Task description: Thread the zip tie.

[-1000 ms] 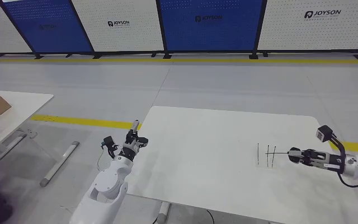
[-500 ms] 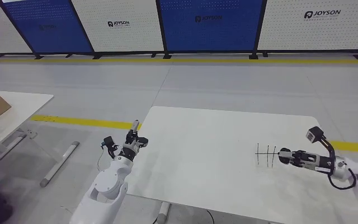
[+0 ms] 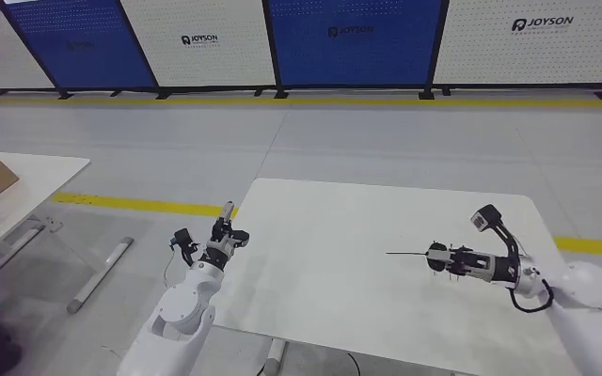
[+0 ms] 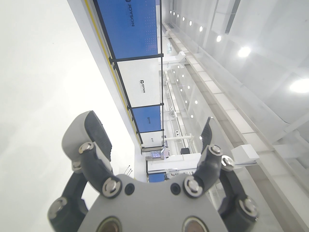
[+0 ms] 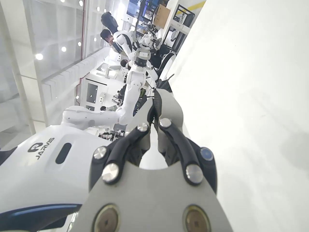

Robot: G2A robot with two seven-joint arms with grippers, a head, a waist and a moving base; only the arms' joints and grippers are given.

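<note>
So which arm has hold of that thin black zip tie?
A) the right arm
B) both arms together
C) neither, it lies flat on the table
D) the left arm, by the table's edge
A: the right gripper is shut on the zip tie, which sticks out from it above the table, while the left gripper is open and holds nothing.
</note>
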